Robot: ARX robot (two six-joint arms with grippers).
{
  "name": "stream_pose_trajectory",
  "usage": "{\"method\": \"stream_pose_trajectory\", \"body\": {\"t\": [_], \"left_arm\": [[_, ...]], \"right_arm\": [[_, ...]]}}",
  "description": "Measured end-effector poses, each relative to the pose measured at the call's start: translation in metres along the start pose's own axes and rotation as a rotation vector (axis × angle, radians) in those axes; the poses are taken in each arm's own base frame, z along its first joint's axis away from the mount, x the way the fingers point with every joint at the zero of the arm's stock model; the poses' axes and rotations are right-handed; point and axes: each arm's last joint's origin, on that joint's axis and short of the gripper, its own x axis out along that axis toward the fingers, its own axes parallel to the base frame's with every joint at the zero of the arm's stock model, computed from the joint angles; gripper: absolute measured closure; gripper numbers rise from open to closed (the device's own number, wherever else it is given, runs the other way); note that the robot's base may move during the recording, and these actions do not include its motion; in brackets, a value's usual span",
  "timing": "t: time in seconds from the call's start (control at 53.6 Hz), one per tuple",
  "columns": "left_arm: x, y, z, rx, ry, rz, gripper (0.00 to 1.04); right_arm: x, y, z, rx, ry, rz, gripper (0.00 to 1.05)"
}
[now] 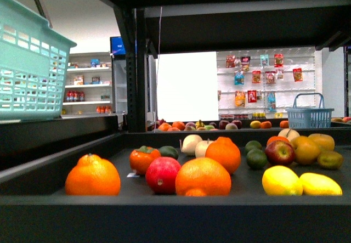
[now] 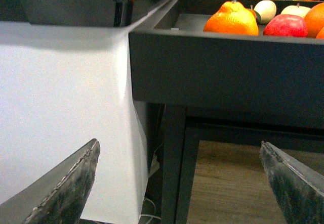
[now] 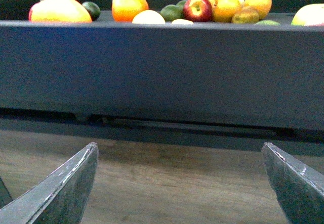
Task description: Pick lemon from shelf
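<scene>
1. Lemon (image 1: 281,181): lies on the shelf (image 1: 164,216), on the near right part of the tray, just behind the front rim. A second lemon (image 1: 320,184) touches it, or nearly so, on its right.
2. Bearing from the grippers: up and beyond. Both wrist views look at the tray's front wall from slightly above its rim.
3. Long axis: roughly left to right, along the front rim. The second lemon is the more drawn out.
4. Right gripper (image 3: 177,191): jaws spread wide, empty, facing the front wall. Judged the nearer arm, as the lemon is right of centre.
5. Left gripper (image 2: 177,188): jaws spread wide, empty, at the tray's left corner, well apart from the lemon.
6. Appearance: bright pure yellow, smooth, plump oval, slightly glossy, unobstructed from the front.
7. Neighbours: red apple (image 1: 279,152) just behind it, large orange (image 1: 203,176) to its left.
</scene>
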Motion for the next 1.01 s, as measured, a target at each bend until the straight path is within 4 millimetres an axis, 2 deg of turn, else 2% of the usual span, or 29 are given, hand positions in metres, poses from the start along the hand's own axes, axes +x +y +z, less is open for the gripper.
{"method": "stream_pose_trajectory", "body": {"t": [1.007], "left_arm": [[0.0,0.0,0.0,0.0,0.0,0.0,0.08]], "right_arm": [[0.0,0.0,0.0,0.0,0.0,0.0,0.08]]}}
